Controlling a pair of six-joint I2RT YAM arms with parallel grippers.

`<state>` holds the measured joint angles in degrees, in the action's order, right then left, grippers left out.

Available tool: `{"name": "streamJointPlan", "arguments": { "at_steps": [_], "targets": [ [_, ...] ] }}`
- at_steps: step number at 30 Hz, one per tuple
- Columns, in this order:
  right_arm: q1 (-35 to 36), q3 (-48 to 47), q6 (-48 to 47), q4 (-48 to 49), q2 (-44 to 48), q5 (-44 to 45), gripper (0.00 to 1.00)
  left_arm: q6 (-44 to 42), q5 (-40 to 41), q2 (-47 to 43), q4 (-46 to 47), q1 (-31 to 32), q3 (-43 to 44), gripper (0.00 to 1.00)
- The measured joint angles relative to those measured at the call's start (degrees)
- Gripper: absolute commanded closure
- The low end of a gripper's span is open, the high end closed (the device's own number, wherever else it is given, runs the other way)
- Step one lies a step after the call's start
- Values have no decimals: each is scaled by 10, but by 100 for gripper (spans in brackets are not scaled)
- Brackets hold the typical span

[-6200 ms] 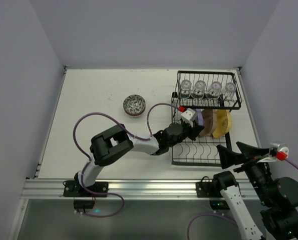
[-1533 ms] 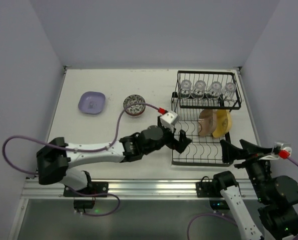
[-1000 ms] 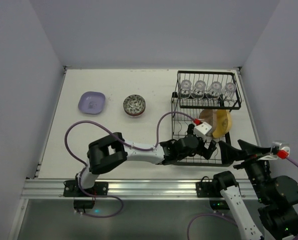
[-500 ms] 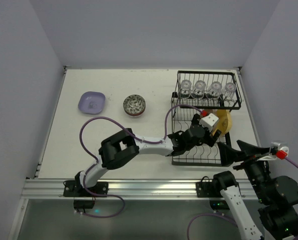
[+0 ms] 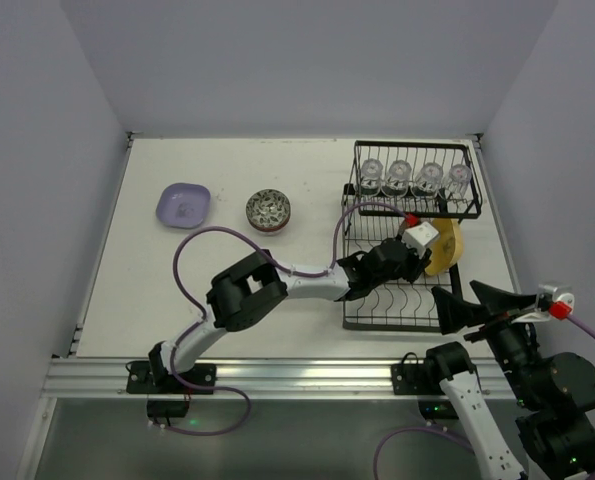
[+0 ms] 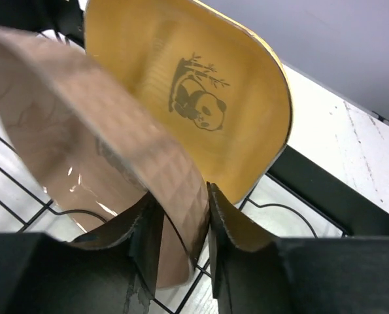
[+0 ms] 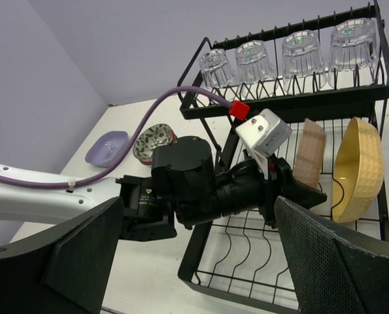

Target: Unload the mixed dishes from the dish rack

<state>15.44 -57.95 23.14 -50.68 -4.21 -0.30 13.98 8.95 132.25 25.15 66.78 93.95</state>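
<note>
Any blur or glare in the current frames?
Left wrist: brown plate rim soft up close, yellow plate panda sharp, small glints inside the brown one. Right wrist: crisp, highlights on the glasses. Top: even light, soft shadows.

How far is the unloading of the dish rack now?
Done: a lavender plate and a patterned bowl lie on the table. In hand: the left gripper pinches the brown plate in the rack. Left: the yellow plate and four glasses.

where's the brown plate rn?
Brown plate stands on edge in the lower tier of the dish rack, right side of the top view, beside the yellow plate; the left gripper grips its rim.
</note>
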Motion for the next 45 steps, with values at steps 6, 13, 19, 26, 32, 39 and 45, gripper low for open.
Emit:
{"name": "streamJointPlan", "arguments": {
  "at_steps": [6,13,19,26,32,39,45],
  "targets": [
    [0,0,-1,0,0,-8,1,0,-16,0,10,-1,1,93],
    [0,-1,-2,-3,2,-8,1,12,-18,0,10,-3,3,100],
    [0,-3,-3,-8,2,-8,1,42,-21,-1,33,-3,-6,100],
    [0,-3,-3,-9,2,-7,1,69,-43,-27,104,-2,-75,100],
    [0,-4,-3,-10,4,-8,1,75,-54,-80,117,14,-133,100],
    [0,-5,-3,-12,5,-8,1,75,-60,-163,134,39,-200,100],
    [0,-11,-3,-13,6,-7,1,73,-46,-227,107,62,-228,100]
  ]
}}
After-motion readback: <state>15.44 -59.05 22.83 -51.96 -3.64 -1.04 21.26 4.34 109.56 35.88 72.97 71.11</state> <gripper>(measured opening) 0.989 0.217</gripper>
